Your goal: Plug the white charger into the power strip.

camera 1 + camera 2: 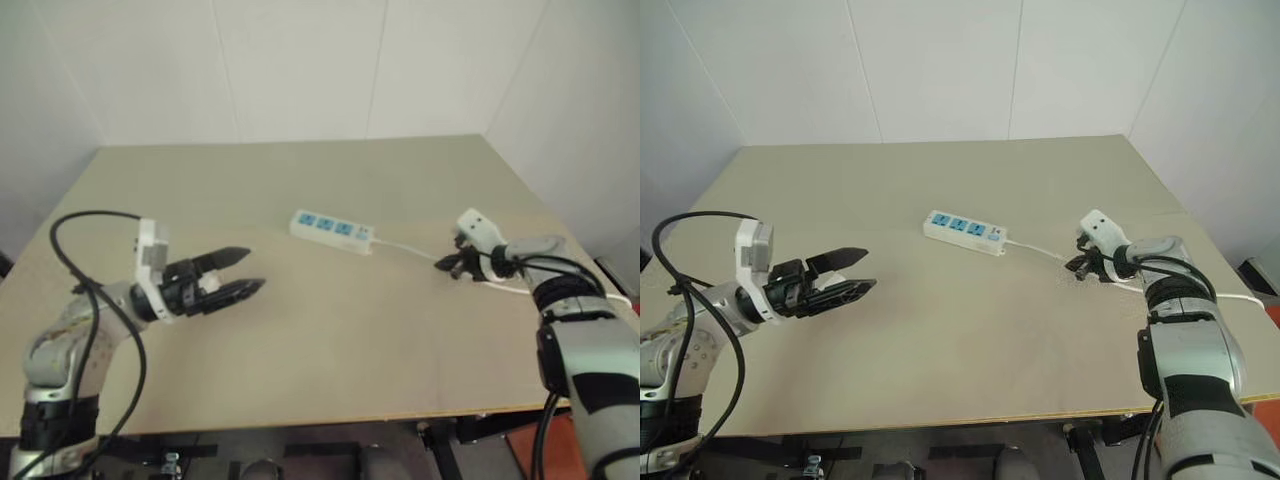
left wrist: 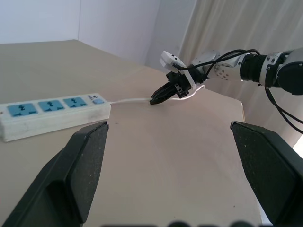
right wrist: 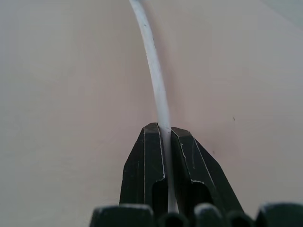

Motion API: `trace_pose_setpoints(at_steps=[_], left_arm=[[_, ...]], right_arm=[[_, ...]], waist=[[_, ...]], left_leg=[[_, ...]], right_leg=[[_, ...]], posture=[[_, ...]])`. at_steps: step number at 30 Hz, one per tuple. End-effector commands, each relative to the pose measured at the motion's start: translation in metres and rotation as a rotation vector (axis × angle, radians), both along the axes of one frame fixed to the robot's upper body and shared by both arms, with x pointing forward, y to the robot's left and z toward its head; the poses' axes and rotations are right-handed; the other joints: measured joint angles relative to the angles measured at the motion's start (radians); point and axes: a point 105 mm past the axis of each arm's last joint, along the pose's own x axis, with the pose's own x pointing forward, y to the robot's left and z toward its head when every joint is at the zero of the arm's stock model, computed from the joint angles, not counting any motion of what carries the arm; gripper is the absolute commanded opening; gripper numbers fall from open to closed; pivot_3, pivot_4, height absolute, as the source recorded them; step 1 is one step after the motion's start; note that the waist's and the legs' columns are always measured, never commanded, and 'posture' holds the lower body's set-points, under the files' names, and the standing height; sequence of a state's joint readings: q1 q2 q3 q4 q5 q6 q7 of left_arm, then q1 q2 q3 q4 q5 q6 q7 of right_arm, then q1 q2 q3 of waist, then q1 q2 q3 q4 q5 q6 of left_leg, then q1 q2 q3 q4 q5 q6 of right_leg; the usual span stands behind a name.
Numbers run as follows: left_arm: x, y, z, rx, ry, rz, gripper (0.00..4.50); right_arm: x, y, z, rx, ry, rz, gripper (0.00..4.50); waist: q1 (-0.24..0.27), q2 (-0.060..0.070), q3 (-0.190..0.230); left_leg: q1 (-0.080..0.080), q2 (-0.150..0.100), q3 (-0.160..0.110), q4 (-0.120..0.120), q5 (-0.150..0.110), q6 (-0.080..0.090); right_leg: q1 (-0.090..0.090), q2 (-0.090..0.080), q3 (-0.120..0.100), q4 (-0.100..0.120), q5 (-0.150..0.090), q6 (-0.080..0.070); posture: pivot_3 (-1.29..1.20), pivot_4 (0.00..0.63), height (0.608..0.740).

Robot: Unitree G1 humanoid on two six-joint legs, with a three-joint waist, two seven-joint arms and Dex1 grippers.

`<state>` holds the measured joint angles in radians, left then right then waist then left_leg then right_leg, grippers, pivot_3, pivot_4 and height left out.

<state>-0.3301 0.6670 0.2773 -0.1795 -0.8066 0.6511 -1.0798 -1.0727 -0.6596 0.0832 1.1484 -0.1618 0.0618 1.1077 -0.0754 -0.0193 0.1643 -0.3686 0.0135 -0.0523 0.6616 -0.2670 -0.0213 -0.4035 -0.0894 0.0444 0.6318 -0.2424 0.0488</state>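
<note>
The power strip lies flat at the middle of the table, its blue socket faces up. Its thin white cord trails off to the right. There my right gripper is shut on the cord, just above the tabletop. My left gripper hovers open at the left of the table, pointing toward the strip, with nothing between its fingers. The white charger is out of view.
The tan table is bounded by white walls at the back and on both sides. Its front edge runs close to both arms. A black cable loops around my left arm.
</note>
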Motion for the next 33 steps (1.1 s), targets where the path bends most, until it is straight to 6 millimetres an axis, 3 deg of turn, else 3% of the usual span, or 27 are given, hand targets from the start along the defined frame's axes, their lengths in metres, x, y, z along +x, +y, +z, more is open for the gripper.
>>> trace_pose_setpoints(at_steps=[1,7,11,17,23,33], left_arm=[[0.002,-0.002,0.008,-0.014,-0.038,-0.024,4.5],[0.005,-0.006,0.008,-0.016,-0.034,-0.057,4.5],[0.007,-0.006,0.009,-0.01,-0.031,-0.075,4.5],[0.01,-0.005,0.012,-0.001,-0.032,-0.09,4.5],[0.013,-0.007,0.011,0.012,-0.028,-0.095,4.5],[0.01,0.003,0.006,0.046,-0.015,-0.065,4.5]], right_arm=[[-0.03,0.023,0.025,0.051,-0.064,0.181,0.0],[-0.104,0.041,0.023,0.064,-0.044,0.244,0.0],[-0.131,0.023,0.016,0.032,-0.013,0.194,0.0],[-0.139,-0.012,0.015,-0.021,-0.013,0.134,0.0],[-0.126,-0.018,0.005,-0.024,-0.055,0.122,0.0],[-0.132,-0.028,-0.003,-0.013,-0.011,0.169,3.42]], waist=[[0.007,0.0,0.0],[0.029,0.001,0.0],[0.035,0.001,0.0],[0.036,0.0,0.0],[0.035,0.0,0.0],[0.035,0.0,0.0]], left_leg=[[-0.001,0.0,-0.001,0.0,0.0,0.0],[-0.003,-0.001,-0.001,0.0,0.0,0.001],[0.001,-0.001,-0.001,0.0,0.0,0.001],[0.001,-0.001,-0.001,0.0,0.0,0.001],[0.001,-0.001,-0.001,0.0,0.0,0.001],[0.001,-0.001,-0.001,0.0,0.0,0.001]], right_leg=[[0.0,0.0,-0.001,0.001,0.0,0.0],[-0.002,-0.001,-0.001,0.002,0.0,0.0],[0.002,0.0,-0.002,-0.001,0.0,0.0],[0.002,0.0,-0.002,-0.001,0.0,0.0],[0.002,0.0,-0.001,-0.001,0.0,0.0],[0.002,0.0,-0.001,-0.001,0.0,0.0]], posture=[[0.0,0.15,0.74],[0.0,0.15,0.74],[0.0,0.15,0.74],[0.0,0.15,0.74],[0.0,0.15,0.74],[0.0,0.15,0.74]])
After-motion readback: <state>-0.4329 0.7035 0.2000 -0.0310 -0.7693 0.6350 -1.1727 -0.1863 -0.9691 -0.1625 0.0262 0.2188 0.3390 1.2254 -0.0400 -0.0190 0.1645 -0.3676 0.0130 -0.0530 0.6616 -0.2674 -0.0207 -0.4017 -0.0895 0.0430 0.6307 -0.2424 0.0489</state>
